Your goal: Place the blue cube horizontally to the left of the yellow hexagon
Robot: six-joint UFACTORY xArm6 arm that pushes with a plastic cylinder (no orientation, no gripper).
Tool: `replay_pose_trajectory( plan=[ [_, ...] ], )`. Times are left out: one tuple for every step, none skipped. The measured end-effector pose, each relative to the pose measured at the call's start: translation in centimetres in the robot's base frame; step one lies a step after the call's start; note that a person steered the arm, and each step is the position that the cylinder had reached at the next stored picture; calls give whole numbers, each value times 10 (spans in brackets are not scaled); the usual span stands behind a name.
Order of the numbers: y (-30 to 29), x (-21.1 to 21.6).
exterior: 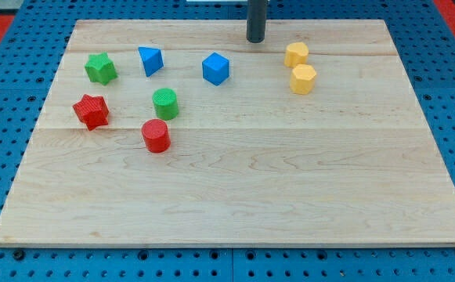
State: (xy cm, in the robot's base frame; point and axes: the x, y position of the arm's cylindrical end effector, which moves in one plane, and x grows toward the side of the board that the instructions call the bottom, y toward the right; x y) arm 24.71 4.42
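The blue cube sits on the wooden board in the upper middle. The yellow hexagon lies to the cube's right, slightly lower in the view. A second yellow block, rounder in shape, touches the hexagon from above. My tip stands near the board's top edge, above and to the right of the blue cube and left of the yellow blocks, touching none of them.
A blue triangular block and a green star lie at the upper left. A green cylinder, a red star and a red cylinder lie below them. Blue pegboard surrounds the board.
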Motion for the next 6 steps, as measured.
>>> replay_pose_trajectory(
  plan=[
    [-22, 16],
    [-27, 40],
    [-46, 46],
    [-81, -7],
    [-99, 40],
    [-67, 86]
  ],
)
